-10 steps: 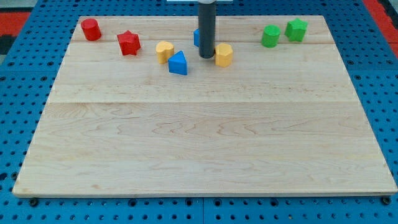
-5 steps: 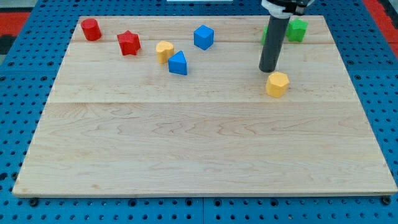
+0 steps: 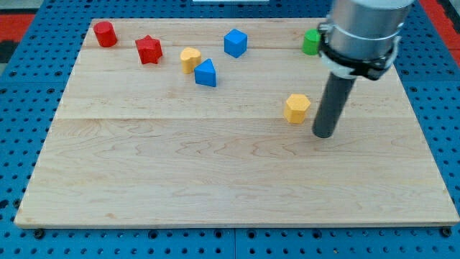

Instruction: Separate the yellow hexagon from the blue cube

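The yellow hexagon (image 3: 296,108) lies on the wooden board (image 3: 230,180) right of centre. The blue cube (image 3: 235,42) stands near the view's top, well apart from it, up and to the left. My tip (image 3: 324,134) rests on the board just right of and slightly below the yellow hexagon, with a small gap between them.
A blue triangular block (image 3: 205,73) and a second yellow block (image 3: 190,59) lie left of the blue cube. A red star (image 3: 149,49) and a red cylinder (image 3: 105,34) are at the top left. A green block (image 3: 310,41) shows at the top right, partly hidden by the arm.
The yellow hexagon went from beside the blue cube to the board's right of centre, then slightly back left. My tip moved from above it to its lower right.
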You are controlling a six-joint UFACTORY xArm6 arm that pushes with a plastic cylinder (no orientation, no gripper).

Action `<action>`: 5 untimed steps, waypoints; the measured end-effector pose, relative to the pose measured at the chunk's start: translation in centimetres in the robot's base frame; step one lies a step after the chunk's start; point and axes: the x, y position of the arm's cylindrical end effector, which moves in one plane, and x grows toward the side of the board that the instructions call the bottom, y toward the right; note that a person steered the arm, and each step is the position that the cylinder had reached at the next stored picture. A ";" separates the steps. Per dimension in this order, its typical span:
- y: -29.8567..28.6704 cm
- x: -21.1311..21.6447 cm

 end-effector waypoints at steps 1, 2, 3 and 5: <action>-0.9 -2.9; 2.2 -5.2; -3.5 -5.1; -2.7 0.4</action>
